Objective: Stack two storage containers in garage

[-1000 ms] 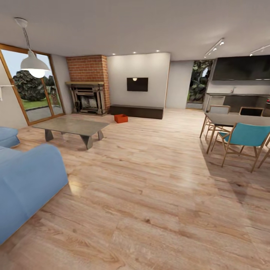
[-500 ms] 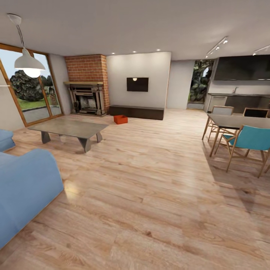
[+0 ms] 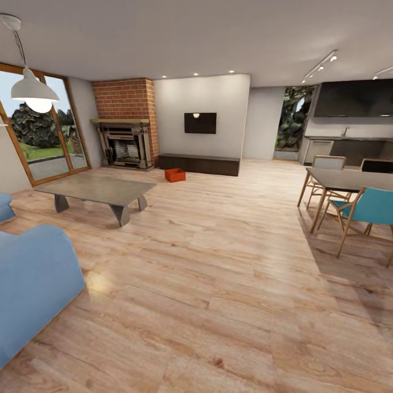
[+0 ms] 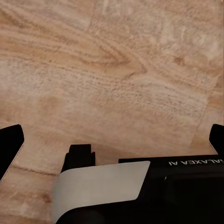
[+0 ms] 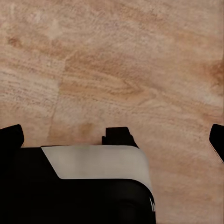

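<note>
the robot is on its way across the living room, on the opening leg of the job: going to fetch a container. one orange-red storage container (image 3: 175, 174) sits on the light wood plank floor (image 3: 218, 262) at the far end, just in front of the long low dark cabinet (image 3: 199, 164), below the wall tv (image 3: 200, 123) and to the right of the brick fireplace (image 3: 126, 139). from here i make out a single orange shape; whether the second bin is behind it or nested in it i cannot tell.

the left hand (image 4: 112, 140) and the right hand (image 5: 112, 135) both hang over bare planks, fingertips set wide apart at the frame edges, nothing between them.

my guess is the next move calls for more driving: straight on past the grey coffee table (image 3: 95, 190), keeping off the blue sofa (image 3: 33, 284) on the left and the dining table (image 3: 349, 179) with its teal chair (image 3: 371, 210) on the right, then stopping close enough to reach down to the bin.

against the earlier head pictures, the whole view has shifted: the sofa and pendant lamp (image 3: 33, 90) have slid toward the left edge, the chairs toward the right, and the fireplace wall looms slightly nearer. that reads as the camera rolling forward; the furniture and bin have not moved.
</note>
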Available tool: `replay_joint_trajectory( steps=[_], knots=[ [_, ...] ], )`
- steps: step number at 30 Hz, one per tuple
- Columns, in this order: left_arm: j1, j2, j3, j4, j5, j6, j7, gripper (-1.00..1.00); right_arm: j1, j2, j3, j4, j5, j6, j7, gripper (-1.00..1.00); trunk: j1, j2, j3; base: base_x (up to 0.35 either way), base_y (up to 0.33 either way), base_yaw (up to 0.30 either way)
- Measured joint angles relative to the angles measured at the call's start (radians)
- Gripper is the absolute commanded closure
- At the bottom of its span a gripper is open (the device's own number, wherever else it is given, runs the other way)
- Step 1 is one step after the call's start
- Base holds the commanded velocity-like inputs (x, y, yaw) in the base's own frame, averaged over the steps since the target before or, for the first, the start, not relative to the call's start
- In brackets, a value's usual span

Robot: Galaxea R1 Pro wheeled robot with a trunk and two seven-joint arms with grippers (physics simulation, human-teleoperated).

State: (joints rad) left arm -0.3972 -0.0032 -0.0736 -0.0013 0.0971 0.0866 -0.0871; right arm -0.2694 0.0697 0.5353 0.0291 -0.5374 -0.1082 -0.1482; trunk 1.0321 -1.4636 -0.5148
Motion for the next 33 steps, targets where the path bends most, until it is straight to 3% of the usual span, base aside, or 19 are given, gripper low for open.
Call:
replay_joint_trajectory(
  steps=[33],
  knots=[
    [0.0,0.0,0.0,0.0,0.0,0.0,-0.001,-1.0,0.0,0.0,-0.001,0.0,0.0,0.0,0.0,-1.0,0.0,0.0,0.0,0.322,0.0,0.0]
  ],
)
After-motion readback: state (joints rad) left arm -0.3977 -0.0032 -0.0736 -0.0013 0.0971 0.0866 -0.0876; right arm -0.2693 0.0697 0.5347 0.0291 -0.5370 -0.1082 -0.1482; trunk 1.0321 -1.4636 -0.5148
